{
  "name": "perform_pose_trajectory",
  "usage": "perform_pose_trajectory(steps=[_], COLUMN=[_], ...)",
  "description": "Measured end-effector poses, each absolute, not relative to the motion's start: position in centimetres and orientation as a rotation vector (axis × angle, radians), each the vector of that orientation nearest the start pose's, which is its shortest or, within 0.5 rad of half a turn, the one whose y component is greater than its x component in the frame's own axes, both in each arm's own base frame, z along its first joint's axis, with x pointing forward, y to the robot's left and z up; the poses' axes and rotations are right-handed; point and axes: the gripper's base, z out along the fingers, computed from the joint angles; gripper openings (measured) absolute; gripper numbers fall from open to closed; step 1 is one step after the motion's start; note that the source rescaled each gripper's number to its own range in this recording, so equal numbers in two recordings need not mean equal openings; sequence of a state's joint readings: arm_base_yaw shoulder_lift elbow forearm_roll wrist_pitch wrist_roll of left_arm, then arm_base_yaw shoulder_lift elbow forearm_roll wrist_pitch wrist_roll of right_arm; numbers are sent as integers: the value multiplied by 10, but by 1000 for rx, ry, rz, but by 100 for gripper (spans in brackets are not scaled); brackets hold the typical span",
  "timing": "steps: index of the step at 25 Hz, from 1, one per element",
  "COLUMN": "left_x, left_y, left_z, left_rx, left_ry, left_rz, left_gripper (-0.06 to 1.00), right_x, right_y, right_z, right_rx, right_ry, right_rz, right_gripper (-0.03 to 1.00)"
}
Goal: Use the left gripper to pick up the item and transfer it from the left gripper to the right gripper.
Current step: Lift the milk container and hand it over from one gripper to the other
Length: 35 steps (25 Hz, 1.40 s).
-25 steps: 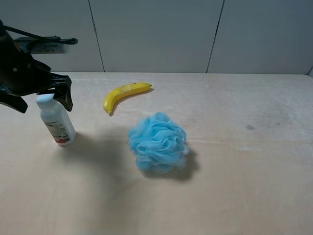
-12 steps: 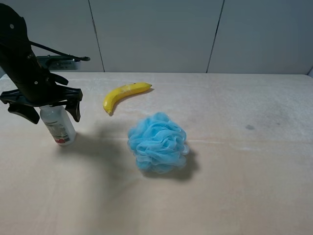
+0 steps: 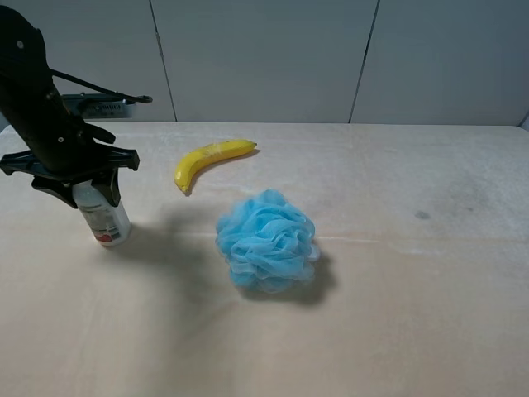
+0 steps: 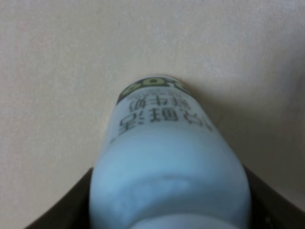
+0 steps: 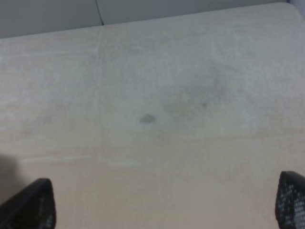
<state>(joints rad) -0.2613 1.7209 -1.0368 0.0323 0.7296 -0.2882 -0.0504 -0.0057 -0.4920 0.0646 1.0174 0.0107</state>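
The item, a small white bottle [image 3: 107, 219] with a red-printed label, stands upright on the tan table [image 3: 397, 314] at the far left. My left gripper [image 3: 79, 193] is lowered over its top, with the fingers closed against its upper part on both sides. In the left wrist view the bottle [image 4: 167, 162] fills the space between the two dark fingers [image 4: 62, 205] and touches both. My right gripper [image 5: 164, 205] is out of the exterior view; the right wrist view shows its fingertips [image 5: 33, 205] spread wide over bare table, empty.
A yellow banana [image 3: 211, 157] lies behind and to the right of the bottle. A blue mesh bath sponge [image 3: 267, 240] sits near the table's middle. A grey panelled wall runs behind the table. A small dark stain [image 3: 422, 216] marks the right side.
My left gripper came down over the bottle's top, and its fingers then narrowed from a wide spread onto the bottle. The bottle, banana and sponge stayed put.
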Motion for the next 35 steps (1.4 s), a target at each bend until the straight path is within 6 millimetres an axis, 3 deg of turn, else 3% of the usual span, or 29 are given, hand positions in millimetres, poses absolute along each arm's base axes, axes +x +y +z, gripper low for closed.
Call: perform_pose_trajectory(steps=[4,10,18,30,35], left_x=[318,327,334,311,310], left_y=[-83,-88,-106,-199,-230], left_z=[203,249,292,311,303], left_rx=[-15,21,75,263,346], left_ry=[2914,2873,2812,2631,2618], left_rz=[-61,-100,-338,-704,-842], left_gripper=[2,2,2,2,2], right_x=[-3,-3,-3,-3,-3], right_y=[5,5,5,5,5], right_z=[279,279,279,279,279], right_rx=[60,60,60,60,60], right_ry=[2001,2001,2001,2001,2001], right_rz=[51,51,51,51,51], right_gripper=[100,100,100,100,100])
